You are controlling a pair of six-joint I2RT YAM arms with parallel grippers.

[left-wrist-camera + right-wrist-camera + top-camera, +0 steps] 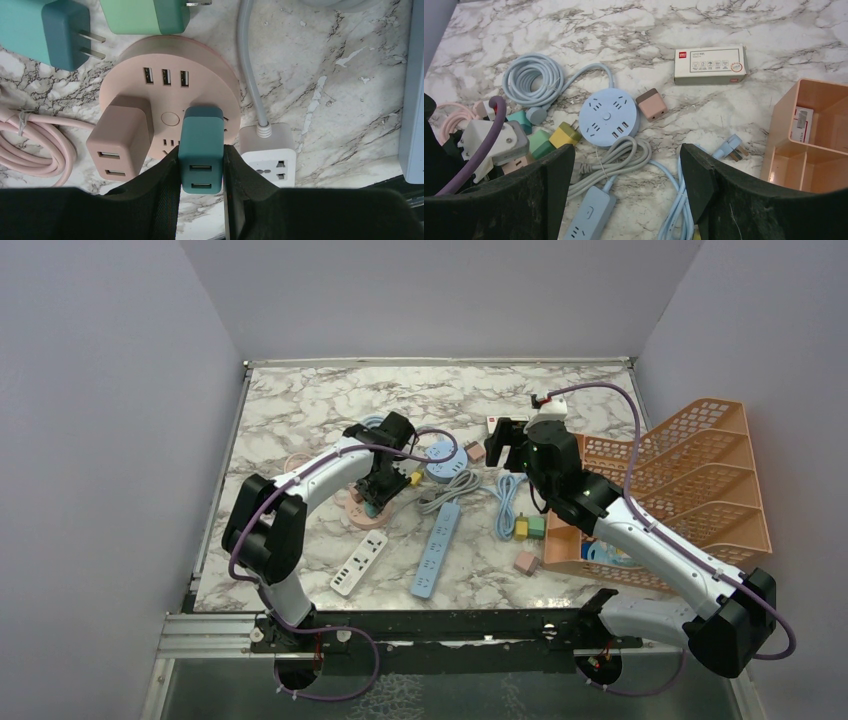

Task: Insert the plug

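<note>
In the left wrist view my left gripper [201, 172] is shut on a teal USB charger plug [201, 145]. The plug stands upright on the near right part of a round pink power strip [165, 85]; its prongs are hidden beneath it. A pink charger plug [120, 137] sits in the strip beside it on the left. In the top view the left gripper [378, 485] is over the pink strip left of centre. My right gripper [626, 165] is open and empty, held above the table [300, 400] near the back middle [510, 445].
A white power strip with a grey cord lies right of the pink strip. Loose teal [55, 30] and green [147, 15] plugs lie behind it. A round blue strip [608, 117], a long blue strip [436, 548], a white box [710, 65] and an orange rack [690, 490] are around.
</note>
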